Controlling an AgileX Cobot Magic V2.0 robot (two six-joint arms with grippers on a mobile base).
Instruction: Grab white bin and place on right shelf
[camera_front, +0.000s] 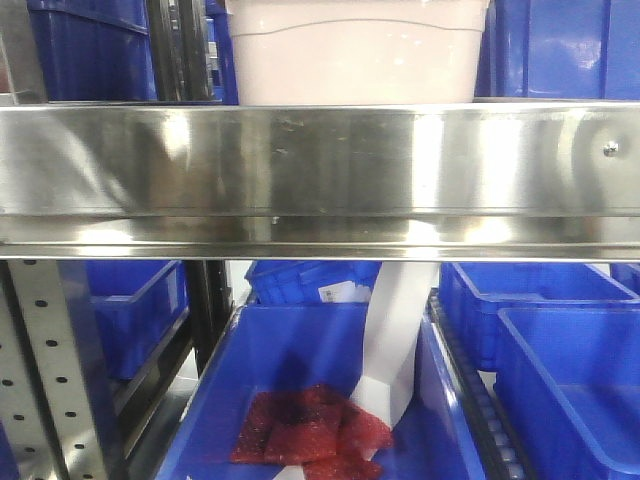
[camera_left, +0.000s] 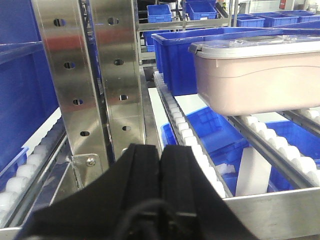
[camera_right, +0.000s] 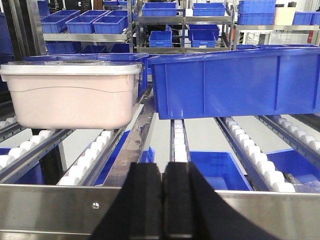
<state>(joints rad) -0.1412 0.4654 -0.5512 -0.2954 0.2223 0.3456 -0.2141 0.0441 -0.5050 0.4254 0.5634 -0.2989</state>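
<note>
Step in hand: the white bin (camera_right: 72, 95) already sat on the roller lanes of the right shelf (camera_front: 320, 175), behind its shiny front rail, so the placing looked done or all but done; both arms were clear of it.
White bin: upright, lid on, resting on the white rollers (camera_right: 92, 160) in the right wrist view; just beside it to the right stood a large blue crate (camera_right: 235, 82), the two close but, as far as could be told, not touching.
Left gripper (camera_left: 161, 185): black fingers pressed together, nothing between them, low at the rail and well apart from the bin.
Right gripper (camera_right: 162, 200): fingers likewise closed on nothing, in front of the rail, aimed between bin and crate.
Below the shelf: an open blue crate (camera_front: 290, 350) holding red mesh bags (camera_front: 315, 430), seen in the front view.
Uprights: perforated steel posts (camera_left: 90, 75) stood close to the left gripper.
Next move, as a judgement: little remained but to confirm the bin sat square on the rollers; if a nudge was wanted, the jaws would have needed to open first or push flat, keeping clear of the posts and the neighbouring crate.
</note>
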